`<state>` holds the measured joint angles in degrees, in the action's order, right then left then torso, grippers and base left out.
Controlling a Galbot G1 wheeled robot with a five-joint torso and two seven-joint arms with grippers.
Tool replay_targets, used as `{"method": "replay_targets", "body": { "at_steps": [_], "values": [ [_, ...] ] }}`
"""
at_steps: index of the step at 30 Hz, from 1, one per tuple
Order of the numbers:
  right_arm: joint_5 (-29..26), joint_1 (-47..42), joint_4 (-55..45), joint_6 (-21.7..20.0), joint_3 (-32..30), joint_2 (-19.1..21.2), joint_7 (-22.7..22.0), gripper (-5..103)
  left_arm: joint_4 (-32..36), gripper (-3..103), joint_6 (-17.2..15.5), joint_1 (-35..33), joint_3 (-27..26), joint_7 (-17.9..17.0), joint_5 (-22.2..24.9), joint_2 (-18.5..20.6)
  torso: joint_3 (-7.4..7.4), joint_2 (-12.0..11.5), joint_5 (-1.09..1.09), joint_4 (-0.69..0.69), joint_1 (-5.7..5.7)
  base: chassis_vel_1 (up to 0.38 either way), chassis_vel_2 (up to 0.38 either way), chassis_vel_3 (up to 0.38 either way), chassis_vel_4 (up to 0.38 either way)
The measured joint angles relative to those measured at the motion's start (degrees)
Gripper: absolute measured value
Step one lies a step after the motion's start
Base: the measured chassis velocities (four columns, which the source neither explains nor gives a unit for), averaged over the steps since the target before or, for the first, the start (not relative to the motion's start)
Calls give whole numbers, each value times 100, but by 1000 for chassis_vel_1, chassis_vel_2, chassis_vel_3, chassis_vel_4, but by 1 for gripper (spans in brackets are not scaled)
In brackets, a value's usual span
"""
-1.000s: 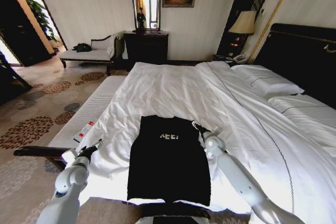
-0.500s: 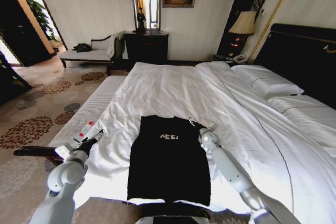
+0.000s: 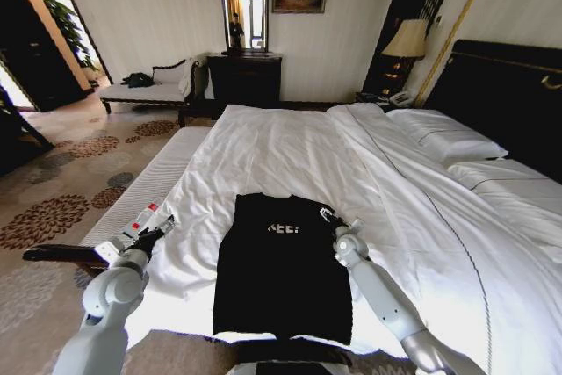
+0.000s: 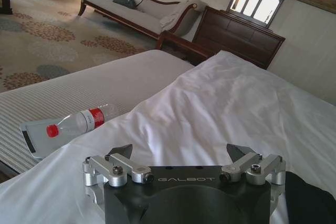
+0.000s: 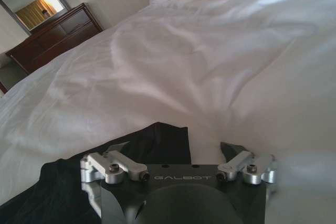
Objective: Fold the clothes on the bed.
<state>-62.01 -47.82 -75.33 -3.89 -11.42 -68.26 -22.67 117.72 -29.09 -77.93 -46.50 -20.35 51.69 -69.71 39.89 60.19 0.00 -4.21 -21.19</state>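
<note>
Black T-shirt (image 3: 283,265) lies flat on white bed (image 3: 290,142).

1. I read "GALBOT" on the body of the left claw (image 4: 180,154).
2. I read "GALBOT" on the right claw (image 5: 178,153) too.
3. White lettering on the black T-shirt (image 3: 283,263) chest is too small to read.

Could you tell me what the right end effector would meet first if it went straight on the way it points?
Probably the white duvet just past the T-shirt's edge; the open right end effector points low across it, though depth is unclear.
</note>
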Motion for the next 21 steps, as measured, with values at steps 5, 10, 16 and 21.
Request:
{"method": "replay_targets", "body": {
  "at_steps": [5, 10, 16, 21],
  "values": [
    [-82, 23, -3, -5, -1, -37, -18, 85, -18, 100, 0, 1, -26, -2, -1, 29, 0, 0, 0, 2, 0, 0, 0, 0, 0],
    [-127, -19, -52, 61, -4, -36, -16, 63, -81, 100, 10, 30, -31, -5, -10, 25, 0, 0, 1, 1, 0, 0, 0, 0, 0],
    [-176, 7, -6, 164, -22, -21, 7, 36, -138, 100, 19, 64, 37, -10, -76, -20, 0, 0, 1, 1, 0, 0, 0, 0, 0],
    [-167, 128, 139, 251, -11, -35, 29, 20, -184, 100, 25, 99, 127, -10, -127, -41, 1, 0, 1, 2, 0, 0, 0, 0, 0]
  ]
}}
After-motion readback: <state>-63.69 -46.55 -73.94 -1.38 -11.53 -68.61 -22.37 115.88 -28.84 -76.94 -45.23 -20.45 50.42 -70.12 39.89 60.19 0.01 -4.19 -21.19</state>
